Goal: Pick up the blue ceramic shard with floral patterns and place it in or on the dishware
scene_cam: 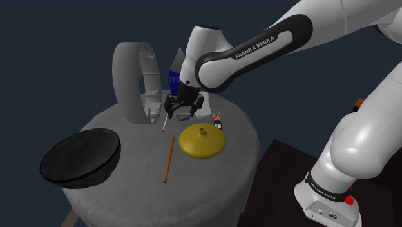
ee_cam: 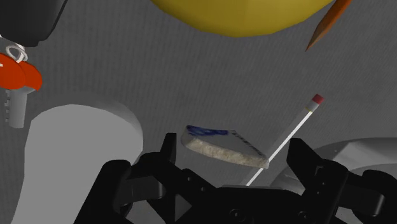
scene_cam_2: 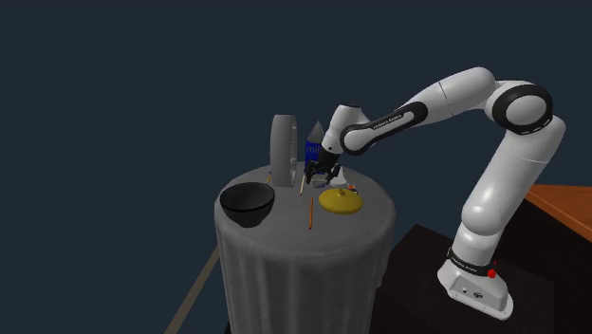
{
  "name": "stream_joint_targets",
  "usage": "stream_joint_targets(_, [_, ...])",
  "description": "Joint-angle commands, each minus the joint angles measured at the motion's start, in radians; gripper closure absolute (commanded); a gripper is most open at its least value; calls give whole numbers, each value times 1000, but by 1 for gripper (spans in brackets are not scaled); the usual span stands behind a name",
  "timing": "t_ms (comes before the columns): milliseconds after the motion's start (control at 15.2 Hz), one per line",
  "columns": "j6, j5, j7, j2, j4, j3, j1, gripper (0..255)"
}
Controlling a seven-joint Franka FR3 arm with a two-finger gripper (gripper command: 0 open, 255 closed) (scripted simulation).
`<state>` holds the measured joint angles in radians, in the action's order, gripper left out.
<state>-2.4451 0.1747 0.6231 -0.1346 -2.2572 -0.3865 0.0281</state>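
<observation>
Hand (scene_cam: 182, 107) spread open, low over the blue-and-white shard (ee_cam: 222, 147) on the round grey worktop (scene_cam: 212, 177).

Shoulder view: the hand hangs just above the worktop, between an upright grey ring (scene_cam: 131, 80) and a yellow lid (scene_cam: 201, 143). A bluish fleck beneath it may be the shard, though the fingers mostly hide it. An orange stick (scene_cam: 169, 159) lies beside the lid, and the black bowl (scene_cam: 82, 166) sits well apart at the shoulder view's left. Second exterior view: the arm reaches in from that view's right, with the hand down behind the bowl and the lid. Wrist view: the shard lies on the worktop between the two fingers, which stand apart on either side and do not clasp it. A thin white stick with a red tip (ee_cam: 289, 135) slants past one end of the shard.
</observation>
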Motion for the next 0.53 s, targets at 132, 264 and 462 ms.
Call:
stream_joint_targets(132, [-1,-1,1,2,1,0,0,0])
stream_joint_targets(264, [-1,-1,1,2,1,0,0,255])
stream_joint_targets(462, [-1,-1,1,2,1,0,0,255])
